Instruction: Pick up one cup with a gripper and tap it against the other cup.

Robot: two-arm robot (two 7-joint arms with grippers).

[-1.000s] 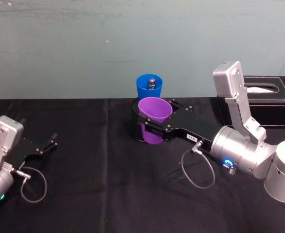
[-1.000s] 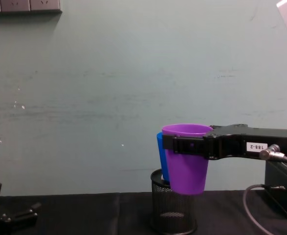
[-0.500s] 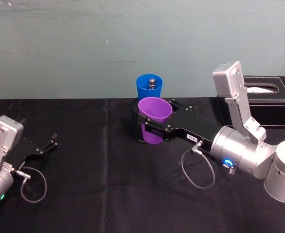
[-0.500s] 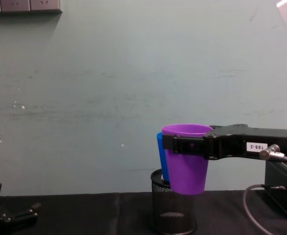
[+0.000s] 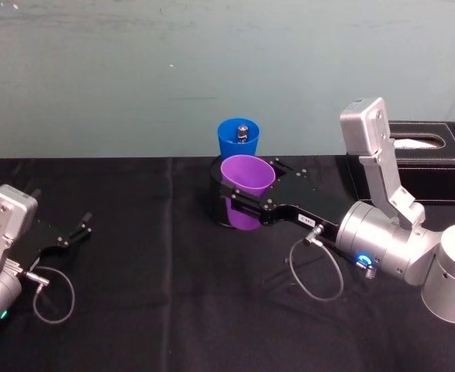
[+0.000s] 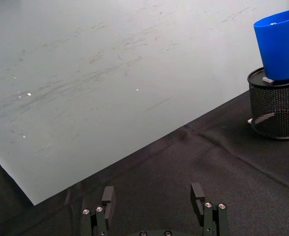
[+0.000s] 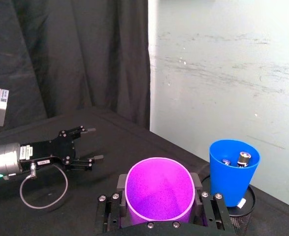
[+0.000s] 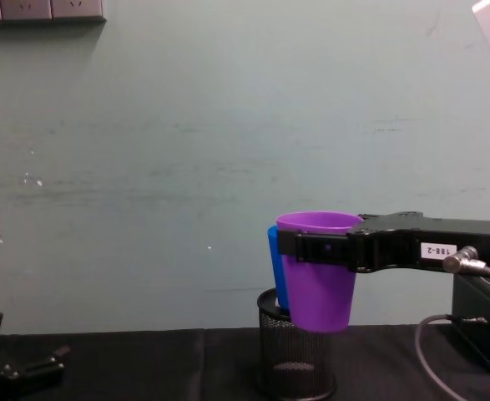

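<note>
Right gripper [image 5: 249,190] clamping raised purple cup [image 8: 318,292] at centre beside blue cup [image 5: 238,143], left gripper [image 5: 80,229] splayed lower left, black cloth [image 5: 173,310] between, green wall [image 5: 134,77].

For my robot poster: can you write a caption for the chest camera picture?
Right gripper holds the purple cup up in front of the blue cup on its mesh holder; left gripper idle.

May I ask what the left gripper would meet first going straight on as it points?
Probably nothing near: the left gripper faces black cloth, then the wall; the blue cup sits aside.
</note>
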